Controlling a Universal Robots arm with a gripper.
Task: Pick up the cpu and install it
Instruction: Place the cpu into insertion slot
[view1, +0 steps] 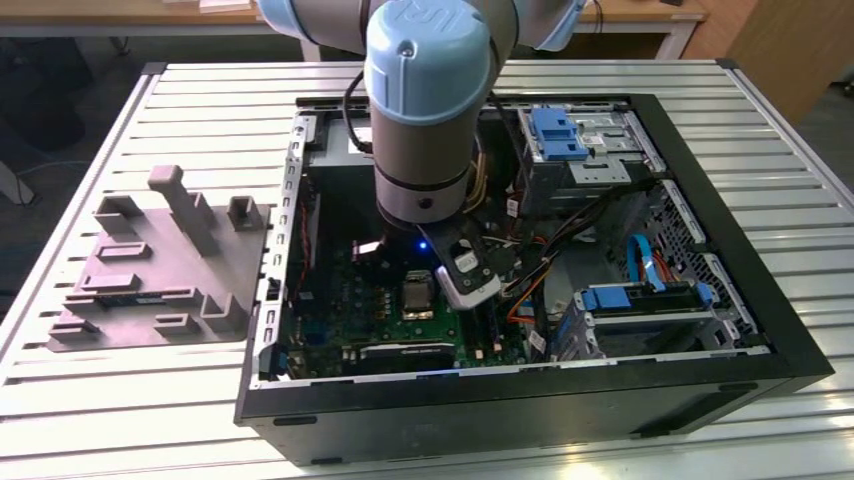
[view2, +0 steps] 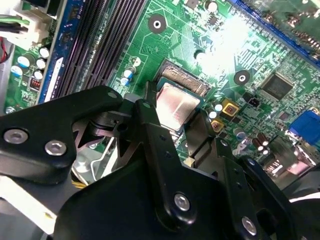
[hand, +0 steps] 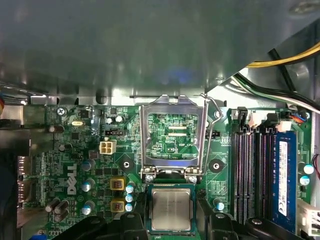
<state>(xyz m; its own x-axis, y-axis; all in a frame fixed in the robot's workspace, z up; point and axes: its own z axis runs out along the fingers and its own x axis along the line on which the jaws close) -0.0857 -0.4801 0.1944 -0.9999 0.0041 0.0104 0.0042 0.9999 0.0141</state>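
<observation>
The cpu (hand: 171, 210), a small square chip with a pale metal top, lies level over the dark socket (view2: 186, 80) of the green circuit board (hand: 90, 165). My gripper (hand: 171, 216) is down inside the computer case, and its black fingers (hand: 139, 216) press against two opposite edges of the cpu (view2: 175, 104). The socket's metal cover frame (hand: 172, 131) and its lever stand flipped open just behind the chip. In the exterior view the gripper (view1: 461, 285) hangs over the middle of the board (view1: 387, 335).
The open black case (view1: 747, 330) lies on a slatted metal table (view1: 120, 400), with a drive cage (view1: 581, 145) and cable bundles to the exterior view's right. Memory slots (hand: 250, 170) run beside the socket. A grey moulded holder (view1: 160, 270) sits outside the case.
</observation>
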